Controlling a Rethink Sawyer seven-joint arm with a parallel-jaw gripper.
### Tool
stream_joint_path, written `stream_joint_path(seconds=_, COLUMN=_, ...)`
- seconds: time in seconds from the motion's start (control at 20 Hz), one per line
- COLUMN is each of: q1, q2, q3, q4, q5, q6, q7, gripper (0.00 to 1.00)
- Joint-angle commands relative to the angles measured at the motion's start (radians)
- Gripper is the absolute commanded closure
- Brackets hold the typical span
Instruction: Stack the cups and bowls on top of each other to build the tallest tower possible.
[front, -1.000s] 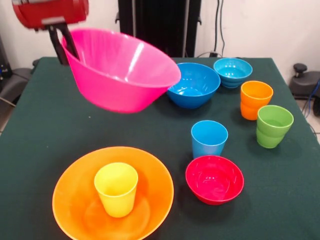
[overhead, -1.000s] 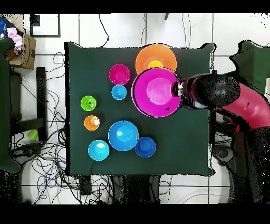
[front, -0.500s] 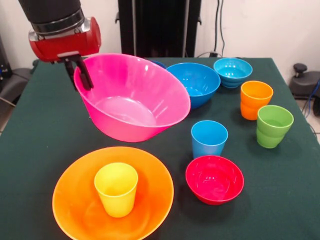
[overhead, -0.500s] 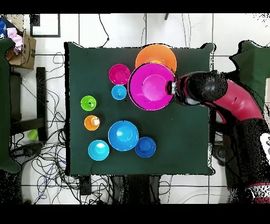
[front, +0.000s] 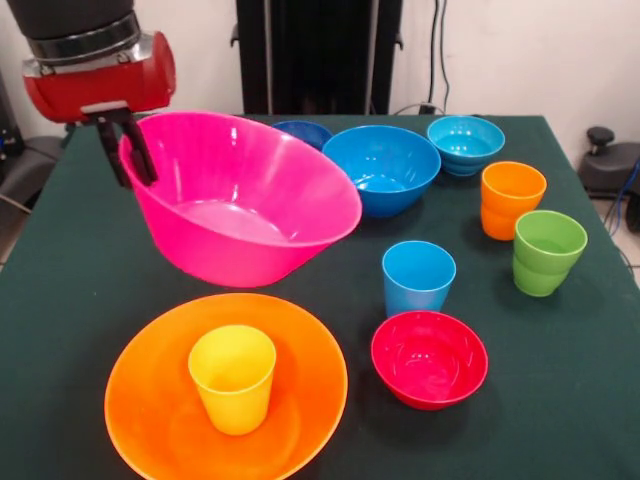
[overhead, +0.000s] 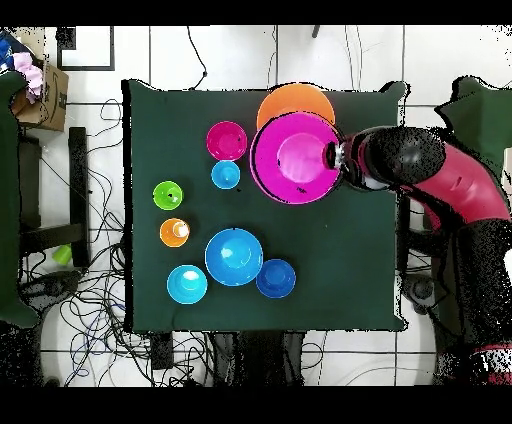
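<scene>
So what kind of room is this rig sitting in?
Likely a lab or workshop, not a home: a green-covered table on a white tiled floor, loose cables trailing beside it, and a cardboard box at one corner.

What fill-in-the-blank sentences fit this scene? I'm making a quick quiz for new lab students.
1. The gripper holds the large ____ bowl by its rim.
2. The yellow cup stands inside the large ____ bowl.
3. The small red bowl sits just in front of the light-____ cup.
4. The green cup stands beside the ____ cup.

Missing words: pink; orange; blue; orange.
</scene>
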Motion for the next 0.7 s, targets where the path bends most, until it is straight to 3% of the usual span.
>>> stream_joint_path(seconds=0.05, q1=0.020, q2=0.017, q3=0.041, q4=-0.140, q5=-0.013, q6=0.138, q7=-0.019, gripper=1.00)
stream_joint_path(seconds=0.45, q1=0.050, q2=0.095, q3=0.058, q4=-0.327, q5=-0.009, q6=0.245, q7=-0.016, gripper=1.00)
stream_joint_path(seconds=0.7, q1=0.062, q2=0.106, q3=0.049, q4=-0.318, q5=-0.013, q6=0.207, q7=0.005, gripper=1.00)
